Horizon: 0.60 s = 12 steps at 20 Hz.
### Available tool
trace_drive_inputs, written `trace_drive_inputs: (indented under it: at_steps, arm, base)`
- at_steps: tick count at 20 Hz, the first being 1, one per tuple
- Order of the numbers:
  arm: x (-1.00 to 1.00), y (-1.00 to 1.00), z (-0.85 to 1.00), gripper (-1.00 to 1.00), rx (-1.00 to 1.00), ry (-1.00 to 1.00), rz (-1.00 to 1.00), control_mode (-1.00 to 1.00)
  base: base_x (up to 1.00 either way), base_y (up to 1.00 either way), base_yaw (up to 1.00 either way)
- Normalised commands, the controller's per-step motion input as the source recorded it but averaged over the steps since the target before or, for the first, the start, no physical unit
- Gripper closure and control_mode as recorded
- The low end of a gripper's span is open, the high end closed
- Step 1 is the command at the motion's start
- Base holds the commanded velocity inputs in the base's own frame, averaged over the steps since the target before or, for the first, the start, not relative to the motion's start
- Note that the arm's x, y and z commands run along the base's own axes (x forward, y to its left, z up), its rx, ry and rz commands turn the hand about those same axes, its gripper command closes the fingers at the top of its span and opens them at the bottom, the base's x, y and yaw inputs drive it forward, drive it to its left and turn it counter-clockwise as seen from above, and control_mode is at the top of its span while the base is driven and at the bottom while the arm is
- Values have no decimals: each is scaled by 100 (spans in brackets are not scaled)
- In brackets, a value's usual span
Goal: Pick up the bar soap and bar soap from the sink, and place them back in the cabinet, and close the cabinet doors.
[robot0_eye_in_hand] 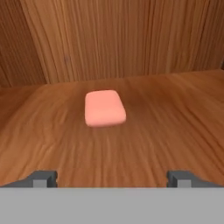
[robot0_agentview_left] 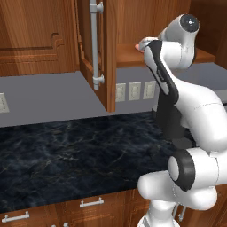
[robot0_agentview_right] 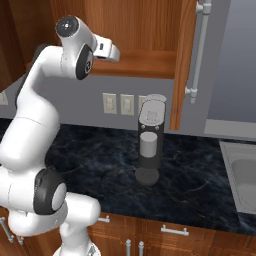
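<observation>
- The gripper [robot0_eye_in_hand: 112,178] stands wide open and holds nothing — its two fingertips [robot0_eye_in_hand: 43,178] sit far apart at the near edge of the cabinet shelf [robot0_eye_in_hand: 175,131], which serves here as the landmark.
- One bar soap [robot0_eye_in_hand: 105,108] lies flat on the shelf, ahead of the fingers and apart from them, short of the cabinet's back wall; it looks set down and released.
- That suggests one soap is back in the cabinet [robot0_agentview_right: 140,30]; whether a second soap is also inside cannot be told, since just one bar is visible here.
- Judged from this, what is left is any soap remaining in the sink [robot0_agentview_right: 242,175], which lies below the shelf and off to the right, and then the closing.
- Both cabinet doors [robot0_agentview_left: 98,48] hang open at either side of the shelf, their long silver handles [robot0_agentview_right: 198,50] facing out.
- Below the shelf, on the dark marble counter [robot0_agentview_left: 66,150], a coffee machine [robot0_agentview_right: 150,145] stands against the wall by the outlets — a thing the arm must clear when it lowers.
</observation>
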Motion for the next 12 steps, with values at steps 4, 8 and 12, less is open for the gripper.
trace_drive_inputs:
  at_steps: [4,8,12]
  arm:
    - [-91,0,11,-100,0,11,0,-100]
    - [-99,0,4,-100,5,20,0,-100]
    - [-100,0,0,-100,0,20,0,-100]
  base:
    - [0,0,0]
    - [0,0,0]
    - [0,0,0]
